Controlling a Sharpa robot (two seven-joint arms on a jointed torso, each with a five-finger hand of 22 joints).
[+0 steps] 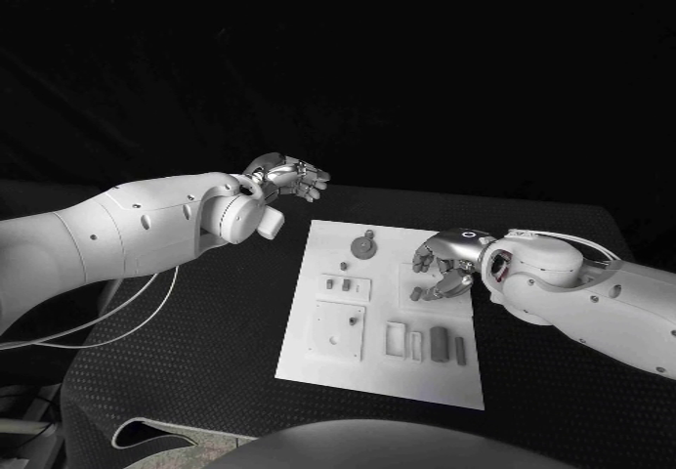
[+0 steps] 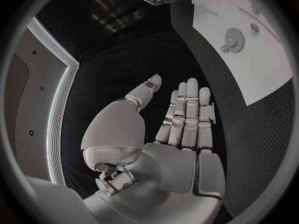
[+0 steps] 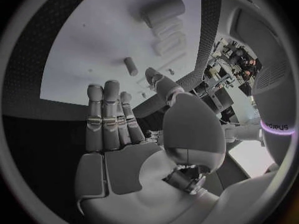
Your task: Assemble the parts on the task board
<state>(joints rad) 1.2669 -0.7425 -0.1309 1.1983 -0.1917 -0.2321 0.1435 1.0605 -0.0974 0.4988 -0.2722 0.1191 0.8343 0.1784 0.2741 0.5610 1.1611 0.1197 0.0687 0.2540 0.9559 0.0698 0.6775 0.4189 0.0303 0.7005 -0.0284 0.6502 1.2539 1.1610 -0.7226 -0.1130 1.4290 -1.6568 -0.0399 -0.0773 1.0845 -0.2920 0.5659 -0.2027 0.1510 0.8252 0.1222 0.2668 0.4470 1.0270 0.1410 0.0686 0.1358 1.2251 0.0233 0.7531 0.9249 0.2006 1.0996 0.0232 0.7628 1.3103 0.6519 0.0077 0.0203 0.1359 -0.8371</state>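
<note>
A: Head view first, quick?
B: I see the task board (image 1: 327, 363) flat mid-table, grey parts on it: a round part (image 1: 365, 248) near the far edge, a short peg (image 1: 417, 293) right of centre, a dark cylinder (image 1: 440, 341) near the front right. My left hand (image 1: 289, 178) hangs over the black table (image 1: 197, 322) beyond the board's far left corner, fingers loose, holding nothing. My right hand (image 1: 445, 262) is over the board's right edge, fingers curled downward just above the peg; contact, can't tell.

A: Left wrist?
B: Left hand (image 2: 181, 129) flat, fingers straight and side by side, thumb out, nothing in it. Board (image 2: 261, 59) well off, round part (image 2: 233, 38) on it.

A: Right wrist?
B: Right hand (image 3: 124, 129) likewise empty, fingers half-curled. Board (image 3: 87, 55) beyond the fingertips, peg (image 3: 131, 66) lying free, cylinder (image 3: 164, 10) further on.
</note>
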